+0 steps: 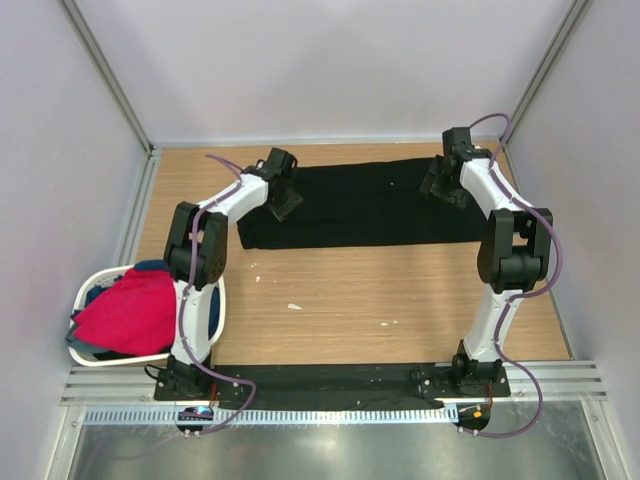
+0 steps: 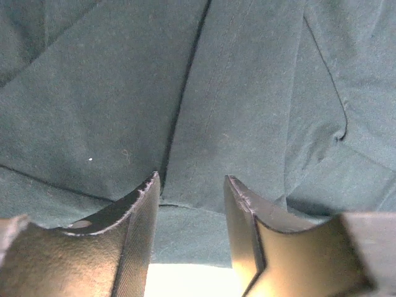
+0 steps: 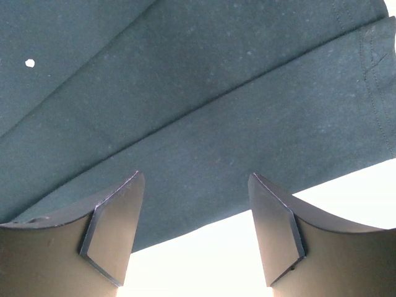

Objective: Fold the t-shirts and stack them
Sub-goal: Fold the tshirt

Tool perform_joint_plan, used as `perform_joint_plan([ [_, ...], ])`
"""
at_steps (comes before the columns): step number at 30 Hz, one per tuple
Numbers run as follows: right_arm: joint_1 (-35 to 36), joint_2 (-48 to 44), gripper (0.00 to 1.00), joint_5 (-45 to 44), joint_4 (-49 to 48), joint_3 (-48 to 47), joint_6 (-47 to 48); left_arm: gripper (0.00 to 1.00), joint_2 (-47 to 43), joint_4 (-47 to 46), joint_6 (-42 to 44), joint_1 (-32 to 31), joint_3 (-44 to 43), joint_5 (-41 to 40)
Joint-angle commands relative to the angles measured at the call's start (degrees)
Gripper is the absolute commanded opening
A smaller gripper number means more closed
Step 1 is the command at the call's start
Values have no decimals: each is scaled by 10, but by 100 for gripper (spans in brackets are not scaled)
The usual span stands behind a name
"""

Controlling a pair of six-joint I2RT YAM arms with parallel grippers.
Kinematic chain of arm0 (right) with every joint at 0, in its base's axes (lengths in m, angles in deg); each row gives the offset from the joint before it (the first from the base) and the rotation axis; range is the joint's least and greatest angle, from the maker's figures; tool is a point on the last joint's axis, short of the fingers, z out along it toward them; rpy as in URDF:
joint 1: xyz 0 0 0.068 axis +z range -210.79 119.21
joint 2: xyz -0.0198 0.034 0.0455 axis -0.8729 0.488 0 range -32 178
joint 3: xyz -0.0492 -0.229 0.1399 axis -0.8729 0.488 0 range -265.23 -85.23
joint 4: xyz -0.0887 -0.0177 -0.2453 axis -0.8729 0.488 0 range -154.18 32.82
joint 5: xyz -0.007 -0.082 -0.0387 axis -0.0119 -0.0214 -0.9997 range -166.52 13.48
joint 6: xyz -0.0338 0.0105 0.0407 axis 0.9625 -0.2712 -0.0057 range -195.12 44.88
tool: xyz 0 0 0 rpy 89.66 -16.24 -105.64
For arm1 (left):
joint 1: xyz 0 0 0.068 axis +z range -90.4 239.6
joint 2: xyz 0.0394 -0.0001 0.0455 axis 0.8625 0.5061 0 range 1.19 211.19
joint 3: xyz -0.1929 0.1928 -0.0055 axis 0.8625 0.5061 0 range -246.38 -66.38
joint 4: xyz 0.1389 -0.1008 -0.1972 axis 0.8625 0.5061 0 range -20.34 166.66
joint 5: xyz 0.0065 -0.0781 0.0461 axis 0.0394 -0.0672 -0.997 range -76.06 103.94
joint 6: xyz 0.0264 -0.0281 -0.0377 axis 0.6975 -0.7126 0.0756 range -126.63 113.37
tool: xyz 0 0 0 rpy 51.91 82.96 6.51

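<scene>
- Black shirt (image 1: 360,205) lay flat on the far side of the surface (image 1: 400,290).
- Left fingers (image 1: 284,207) stood half apart over its left end.
- Right fingers (image 1: 441,188) stood wide over its right end.

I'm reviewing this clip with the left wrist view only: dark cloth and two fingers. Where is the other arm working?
Observer: The right claw is over the right end of the same black t-shirt, which lies as a long band across the far part of the table.
Operator: Is it open?
Observer: Yes. Its own camera shows the jaws apart over the shirt's edge, with nothing pinched.
Operator: Any more shirts?
Observer: A red one lies on top in the white basket at the table's near left edge.
</scene>
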Motion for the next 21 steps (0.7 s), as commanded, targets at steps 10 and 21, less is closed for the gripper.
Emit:
perform_joint_plan([
  [10,0,-2,73,-18,-6,-30,8,0,27,13,4,-4,-59,-9],
  [21,0,23,73,-20,-6,-48,9,0,53,-49,4,-10,-135,16],
])
